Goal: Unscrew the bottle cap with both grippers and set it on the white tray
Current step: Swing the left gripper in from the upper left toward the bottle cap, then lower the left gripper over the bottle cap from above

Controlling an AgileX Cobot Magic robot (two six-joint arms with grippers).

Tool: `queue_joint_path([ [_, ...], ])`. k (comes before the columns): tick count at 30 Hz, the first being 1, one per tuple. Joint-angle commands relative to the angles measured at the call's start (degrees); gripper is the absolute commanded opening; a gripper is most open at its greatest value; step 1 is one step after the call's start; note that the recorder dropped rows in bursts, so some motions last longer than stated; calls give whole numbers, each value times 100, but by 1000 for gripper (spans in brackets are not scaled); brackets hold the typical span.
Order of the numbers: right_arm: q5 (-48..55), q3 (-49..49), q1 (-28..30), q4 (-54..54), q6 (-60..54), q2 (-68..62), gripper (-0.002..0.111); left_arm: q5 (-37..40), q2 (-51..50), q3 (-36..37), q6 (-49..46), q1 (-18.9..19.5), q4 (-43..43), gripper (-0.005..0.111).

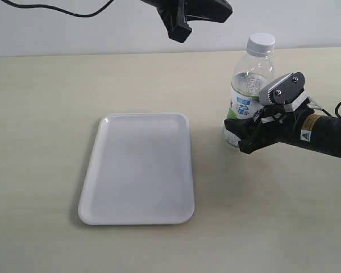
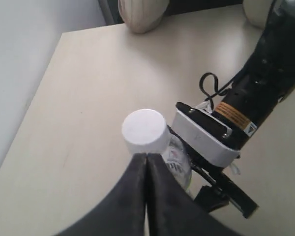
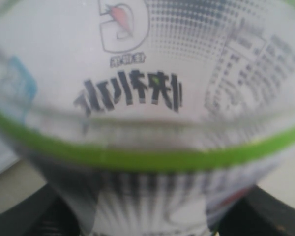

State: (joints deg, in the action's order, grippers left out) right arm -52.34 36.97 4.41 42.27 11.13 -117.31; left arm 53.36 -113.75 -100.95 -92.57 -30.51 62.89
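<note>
Nearest lies the white tray (image 1: 96,170), left of the bottle (image 1: 251,79), which stands on the table (image 1: 45,114) with the right gripper (image 1: 242,132) clamped round its lower body. With the bottle cap (image 1: 261,41) on, the left gripper (image 1: 181,35) hangs high to its left, jaws pressed together and empty. It should open wide, centre over the cap and pinch its side while the right holds firm.

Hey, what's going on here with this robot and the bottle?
The right gripper is clamped on the lower part of the upright bottle, steadying it on the table. The left gripper hangs higher up and off to one side, fingers shut, not on the bottle cap, which sits on the neck. The white tray beside the bottle holds nothing yet.
</note>
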Motion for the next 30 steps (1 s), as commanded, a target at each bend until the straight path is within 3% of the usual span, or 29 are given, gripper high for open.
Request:
queue_joint_path([
  [1, 43, 13, 29, 31, -91, 48, 0, -179, -237, -35, -160, 72, 353, 1],
  [3, 43, 13, 29, 31, -91, 48, 0, -179, -359, -35, -160, 61, 559, 10],
  [7, 43, 13, 29, 18, -91, 48, 0, -80, -415, -35, -160, 51, 762, 59],
  [9, 43, 13, 29, 18, -91, 48, 0, -80, -415, -35, -122, -22, 920, 71],
  [12, 43, 13, 29, -8, -91, 48, 0, -180, -430, -35, -122, -280, 921, 71],
  [15, 43, 13, 29, -8, -91, 48, 0, -886, -512, -35, -122, -485, 897, 71],
  [25, 21, 13, 29, -7, -91, 48, 0, -1040, -545, -35, -5, -495, 801, 71],
  [30, 21, 13, 29, -7, -91, 48, 0, -1119, -397, -302, 360, -495, -325, 71],
])
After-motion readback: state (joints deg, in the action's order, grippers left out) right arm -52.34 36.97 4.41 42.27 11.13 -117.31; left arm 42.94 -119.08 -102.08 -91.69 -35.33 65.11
